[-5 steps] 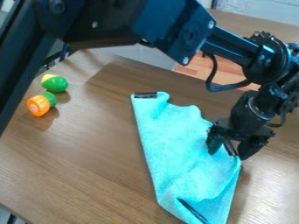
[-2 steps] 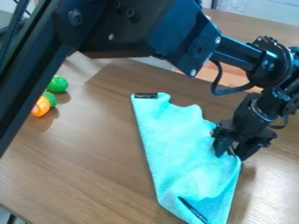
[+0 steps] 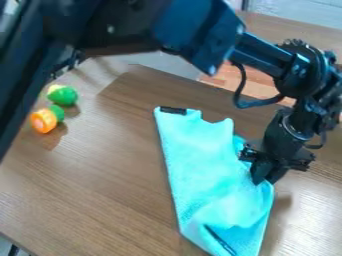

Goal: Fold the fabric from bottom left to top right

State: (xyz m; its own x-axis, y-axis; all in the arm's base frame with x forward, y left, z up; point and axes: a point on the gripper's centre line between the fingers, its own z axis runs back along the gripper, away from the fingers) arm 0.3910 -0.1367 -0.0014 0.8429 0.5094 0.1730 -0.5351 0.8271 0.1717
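Note:
The gripper (image 3: 262, 180) is at the right edge of the fabric, low over the table, its fingers together and shut on a bit of the cloth. The turquoise fabric (image 3: 207, 175) lies as a long, folded, wrinkled strip running from the upper middle down to the bottom edge of the view. A dark tag marks its top left corner, and a dark strip crosses its lower end. The cloth right under the fingertips is hidden.
At the far left of the wooden table (image 3: 87, 180) lie a green and yellow toy (image 3: 62, 95) and an orange and green toy (image 3: 45, 120). The arm spans the top of the view.
The gripper's fingers have come together on the fabric's right edge. The fabric's top end has shifted slightly right. The upper arm swung right, then back left.

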